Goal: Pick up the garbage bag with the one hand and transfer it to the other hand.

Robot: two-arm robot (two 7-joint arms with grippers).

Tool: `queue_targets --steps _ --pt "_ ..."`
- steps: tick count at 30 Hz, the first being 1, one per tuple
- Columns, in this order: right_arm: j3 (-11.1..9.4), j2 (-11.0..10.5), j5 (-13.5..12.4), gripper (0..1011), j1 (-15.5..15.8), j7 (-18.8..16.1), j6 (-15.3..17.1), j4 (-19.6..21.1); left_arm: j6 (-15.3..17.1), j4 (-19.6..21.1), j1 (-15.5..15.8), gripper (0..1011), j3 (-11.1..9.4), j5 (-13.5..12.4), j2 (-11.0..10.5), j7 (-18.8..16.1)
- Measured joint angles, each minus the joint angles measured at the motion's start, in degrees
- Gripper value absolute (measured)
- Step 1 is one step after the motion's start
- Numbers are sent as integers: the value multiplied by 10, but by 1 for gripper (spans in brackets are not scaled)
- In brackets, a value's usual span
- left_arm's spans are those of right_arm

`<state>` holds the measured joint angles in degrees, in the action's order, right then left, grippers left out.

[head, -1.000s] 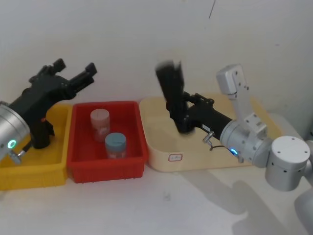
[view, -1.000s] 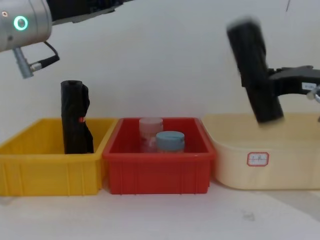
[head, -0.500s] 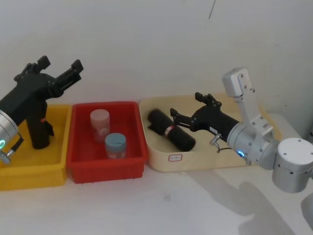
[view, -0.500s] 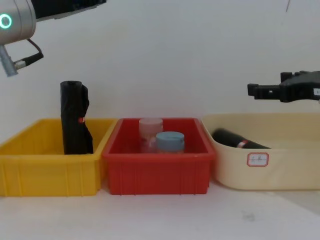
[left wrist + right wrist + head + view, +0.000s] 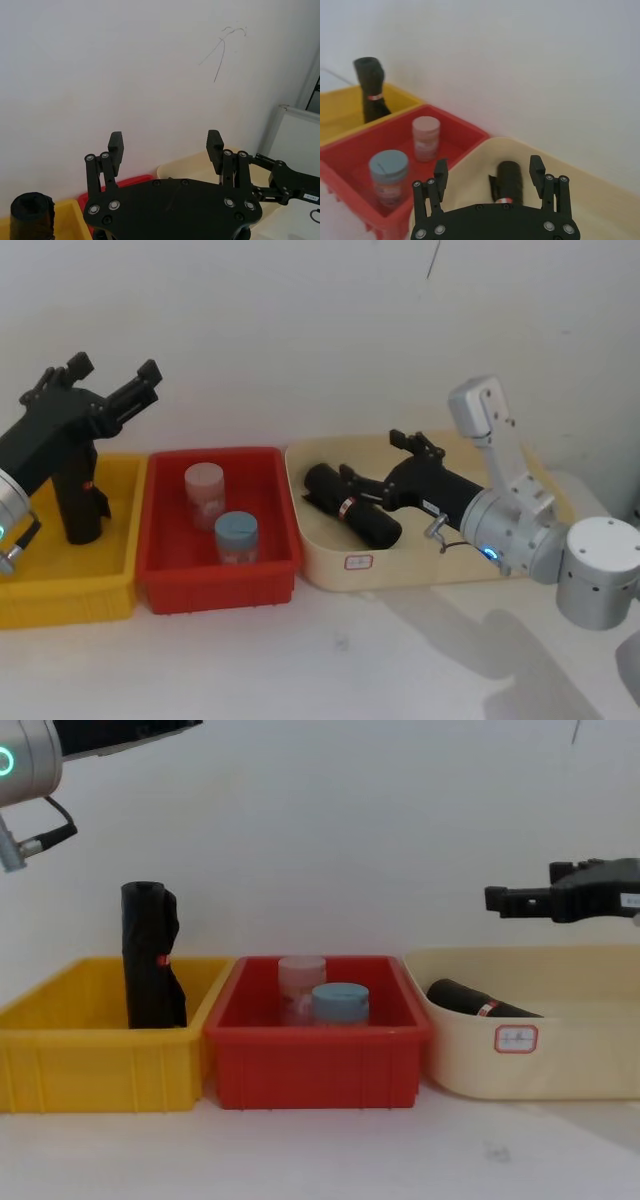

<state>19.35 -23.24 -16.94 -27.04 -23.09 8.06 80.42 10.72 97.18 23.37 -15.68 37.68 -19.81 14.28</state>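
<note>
On the head view I see the garbage bag [image 5: 352, 506] lying in the cream bin [image 5: 330, 565]. My right gripper [image 5: 372, 456] is spread open above it and my left gripper [image 5: 113, 368] gapes over the yellow bin [image 5: 60, 590]. Left wrist view: the left gripper's fingers [image 5: 115, 142] are wide apart and empty. Right wrist view: the bag [image 5: 510, 182] lies below the parted fingers [image 5: 536, 167]. Chest view: the right gripper [image 5: 510, 900] hangs clear above the bag [image 5: 480, 1003].
</note>
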Motion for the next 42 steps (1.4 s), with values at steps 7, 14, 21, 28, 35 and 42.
queue_targets --steps 7,14,21,28,35,42 --pt "16 -1 -7 1001 -15 -31 18 7 -1 1 -1 1001 1 -1 0 -1" --pt "51 6 -9 1001 -47 -67 61 8 -1 1 -1 1001 1 -1 -1 -2" --pt "85 21 -3 1002 -82 -84 104 1 -1 1 -1 1001 1 -1 -1 -3" --pt "111 38 6 1001 -105 -85 131 -12 5 -3 -6 1001 3 7 -3 -7" --pt "126 52 12 1001 -118 -76 147 -24 10 -14 -11 1001 5 16 -6 -10" --pt "137 65 17 1001 -130 -65 157 -38 12 -21 -13 1001 6 21 -7 -11"
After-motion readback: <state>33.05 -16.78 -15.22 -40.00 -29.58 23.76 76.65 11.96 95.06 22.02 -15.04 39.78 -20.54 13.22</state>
